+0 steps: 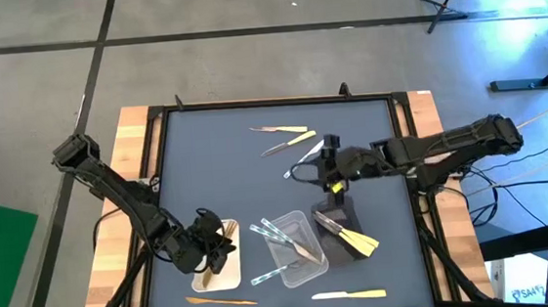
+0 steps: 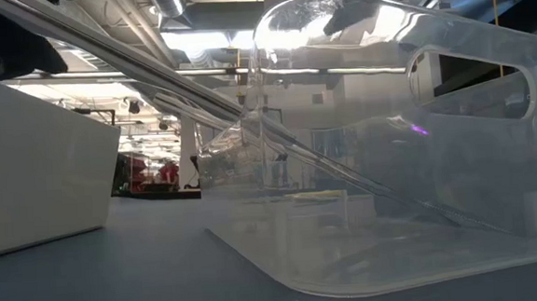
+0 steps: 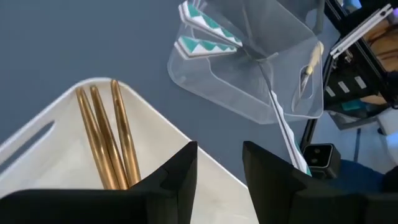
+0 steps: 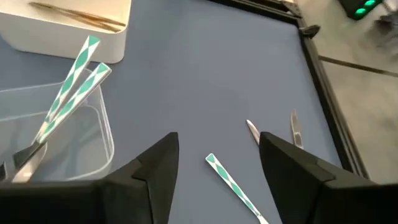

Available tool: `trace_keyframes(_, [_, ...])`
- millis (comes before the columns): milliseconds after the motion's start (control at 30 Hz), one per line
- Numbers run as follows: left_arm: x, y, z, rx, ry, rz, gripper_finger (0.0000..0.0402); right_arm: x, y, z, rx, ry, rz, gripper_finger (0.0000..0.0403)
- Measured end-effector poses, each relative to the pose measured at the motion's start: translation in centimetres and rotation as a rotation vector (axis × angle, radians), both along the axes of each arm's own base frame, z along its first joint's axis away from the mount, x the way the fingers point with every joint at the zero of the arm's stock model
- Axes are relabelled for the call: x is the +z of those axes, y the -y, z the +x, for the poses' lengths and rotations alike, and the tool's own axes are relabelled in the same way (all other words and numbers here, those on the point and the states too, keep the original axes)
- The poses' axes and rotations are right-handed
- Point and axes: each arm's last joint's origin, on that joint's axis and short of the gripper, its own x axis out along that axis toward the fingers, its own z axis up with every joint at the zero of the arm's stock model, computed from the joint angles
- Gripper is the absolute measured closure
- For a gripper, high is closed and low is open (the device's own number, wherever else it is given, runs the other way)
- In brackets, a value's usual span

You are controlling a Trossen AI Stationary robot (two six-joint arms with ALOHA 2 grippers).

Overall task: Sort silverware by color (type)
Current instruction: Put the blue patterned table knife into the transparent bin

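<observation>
I am logging the left gripper point(image 1: 214, 242) as hovering over the white tray point(image 1: 226, 267) at the near left of the blue mat point(image 1: 216, 158), its fingers point(image 3: 180, 177) standing apart with nothing between them. 3 brown wooden utensils point(image 3: 106, 137) are lying side by side in that tray. The right gripper point(image 1: 326, 169) is hanging over the middle of the mat, jaws spread wide and empty, with a green-and-white patterned piece point(image 4: 233, 186) lying on the mat between its fingers point(image 4: 155, 168). The clear tray point(image 1: 291, 248) is sitting just right of the white one and is holding metal pieces with patterned handles point(image 4: 68, 87); from the low view I am seeing them through its transparent wall point(image 2: 456, 158). The black tray point(image 1: 335, 237) is touching the clear one's right side and is carrying pale yellow pieces point(image 1: 357, 243). Loose items I am counting: 3 near the far edge point(image 1: 284, 133), though some are too slim to sort by colour; 1 brown piece point(image 1: 222, 300) near the front edge; 1 pale piece point(image 1: 349, 294) at the front right.
</observation>
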Motion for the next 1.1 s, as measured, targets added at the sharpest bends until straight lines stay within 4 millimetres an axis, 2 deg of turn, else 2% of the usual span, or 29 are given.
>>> trace_keyframes(200, [0.4, 0.0, 0.3, -0.025, 0.069, 0.109, 0.0280, -0.4, 3.1, 0.5, 0.068, -0.036, 0.038, 0.0191])
trace_keyframes(433, [0.8, 0.0, 0.6, -0.020, 0.129, 0.169, 0.0280, -2.1, 6.4, 1.4, 0.051, -0.114, 0.030, 0.0191])
trace_keyframes(733, [0.9, 0.1, 0.7, -0.025, 0.150, 0.193, 0.0280, -6.6, 9.6, 3.6, -0.005, -0.277, 0.035, 0.0191])
trace_keyframes(1100, [0.9, 0.0, 0.7, -0.016, 0.154, 0.200, 0.0280, -12.9, 11.9, 5.7, -0.014, -0.441, 0.038, 0.0191])
